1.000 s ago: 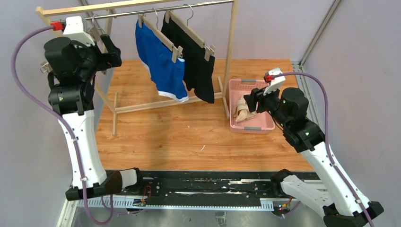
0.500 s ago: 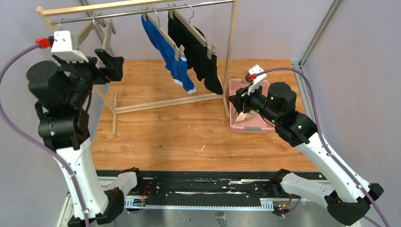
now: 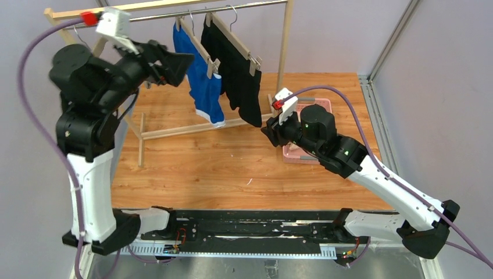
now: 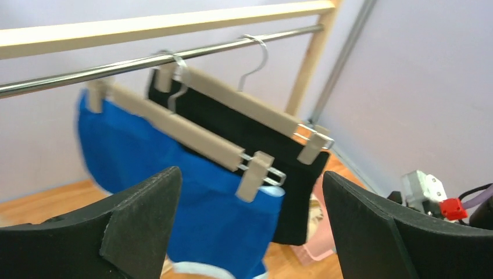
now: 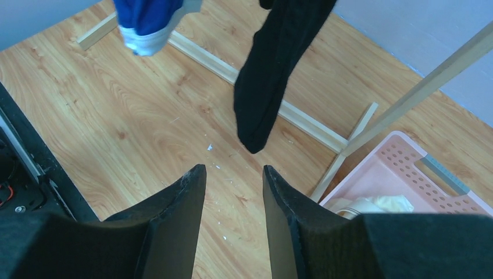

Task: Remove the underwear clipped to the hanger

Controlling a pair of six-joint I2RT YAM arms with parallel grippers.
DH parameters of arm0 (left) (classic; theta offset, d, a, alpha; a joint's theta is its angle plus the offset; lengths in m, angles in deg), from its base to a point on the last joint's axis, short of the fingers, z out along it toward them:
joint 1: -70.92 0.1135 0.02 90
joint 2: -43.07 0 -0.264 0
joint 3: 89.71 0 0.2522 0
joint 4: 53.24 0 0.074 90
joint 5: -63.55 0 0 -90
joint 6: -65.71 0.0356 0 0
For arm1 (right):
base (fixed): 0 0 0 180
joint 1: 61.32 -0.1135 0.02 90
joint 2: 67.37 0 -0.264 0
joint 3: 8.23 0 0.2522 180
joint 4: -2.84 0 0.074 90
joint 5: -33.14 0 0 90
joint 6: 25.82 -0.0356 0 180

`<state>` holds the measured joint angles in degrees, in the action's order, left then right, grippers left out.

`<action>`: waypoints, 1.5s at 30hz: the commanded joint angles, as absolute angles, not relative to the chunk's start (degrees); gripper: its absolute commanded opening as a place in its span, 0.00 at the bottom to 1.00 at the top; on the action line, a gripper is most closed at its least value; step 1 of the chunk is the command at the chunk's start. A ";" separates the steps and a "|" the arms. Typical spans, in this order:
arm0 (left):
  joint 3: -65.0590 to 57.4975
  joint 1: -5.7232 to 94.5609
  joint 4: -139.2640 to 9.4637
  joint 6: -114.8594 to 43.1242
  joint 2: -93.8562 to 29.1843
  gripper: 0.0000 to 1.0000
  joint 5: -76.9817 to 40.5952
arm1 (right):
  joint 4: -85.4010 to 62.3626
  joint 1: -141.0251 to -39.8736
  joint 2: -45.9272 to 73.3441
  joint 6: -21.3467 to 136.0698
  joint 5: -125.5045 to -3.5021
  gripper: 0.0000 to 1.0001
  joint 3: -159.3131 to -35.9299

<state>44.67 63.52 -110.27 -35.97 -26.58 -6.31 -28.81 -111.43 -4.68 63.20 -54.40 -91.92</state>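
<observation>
Right gripper (image 3: 268, 129) has swung from basket (image 5: 395, 168) toward rack (image 3: 283, 40) — left gripper (image 3: 177, 64) up at the blue briefs (image 3: 203, 87).
Both jaws apart, empty; black briefs (image 3: 241, 81) also hang clipped, cream briefs (image 5: 372, 204) in basket by worktop's (image 3: 203, 163) right edge.

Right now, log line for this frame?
left end effector: open, facing blue underwear | right end effector: open, near black underwear | beige underwear: in pink basket

Bare tabletop (image 3: 232, 165) is left beneath the blue briefs (image 3: 203, 93) and black briefs (image 3: 241, 81); rightward passage is barred by the rack post (image 3: 285, 52).
</observation>
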 commanded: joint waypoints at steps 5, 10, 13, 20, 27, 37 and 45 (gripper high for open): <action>49.78 49.12 -109.86 -33.28 -37.86 0.98 -24.51 | -29.17 -115.87 -5.88 64.53 -48.67 0.42 -94.18; 54.37 49.00 -108.45 -33.86 -42.75 0.98 -31.84 | -29.69 -116.34 -7.65 64.79 -46.95 0.42 -92.12; 54.20 49.03 -107.27 -34.47 -43.42 0.98 -34.36 | -29.69 -116.42 -8.30 64.66 -46.28 0.42 -91.04; 51.61 49.03 -106.27 -34.88 -45.06 0.98 -33.91 | -29.64 -116.43 -8.50 64.18 -46.02 0.41 -90.07; 48.75 49.02 -106.18 -34.44 -45.09 0.98 -35.39 | -29.56 -116.43 -9.02 64.18 -45.34 0.41 -89.54; 40.72 49.08 -105.23 -34.31 -41.18 0.72 -36.53 | -28.81 -116.43 -8.93 63.91 -44.84 0.41 -88.80; 38.65 48.97 -103.74 -33.85 -39.36 0.33 -37.33 | -28.45 -116.44 -8.73 63.52 -44.98 0.41 -88.03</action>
